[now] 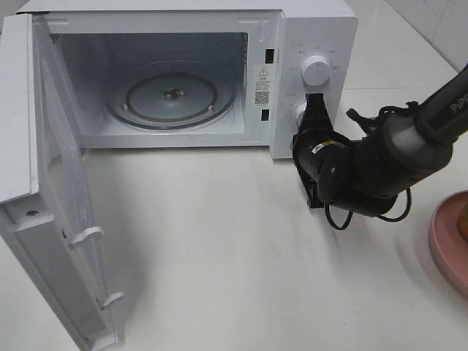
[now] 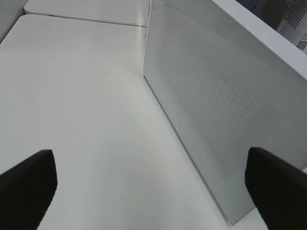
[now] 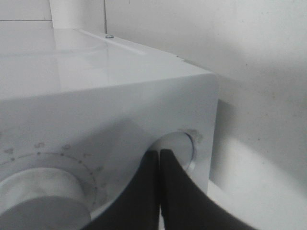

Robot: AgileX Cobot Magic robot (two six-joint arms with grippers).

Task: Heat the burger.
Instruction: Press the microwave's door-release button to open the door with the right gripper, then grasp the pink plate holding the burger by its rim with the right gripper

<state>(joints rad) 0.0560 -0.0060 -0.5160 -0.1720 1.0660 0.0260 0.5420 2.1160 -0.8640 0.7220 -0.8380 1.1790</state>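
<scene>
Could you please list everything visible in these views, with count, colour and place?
microwave: one, white, back of table
door: one, white, swung open to the left
glass turntable: one, clear, inside the microwave
knobs: two, white, on the microwave's front panel
plate: one, pink, on the table at the view's right edge
burger: one, only a golden sliver shows, on the plate
table: one, white, under everything
left gripper: one, black fingers open, beside the door
right gripper: one, black fingers shut, at the lower knob

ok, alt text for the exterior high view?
White microwave with door swung wide open, glass turntable bare. The right gripper, shut, sits at the lower knob; a pink plate shows at the right edge.
</scene>
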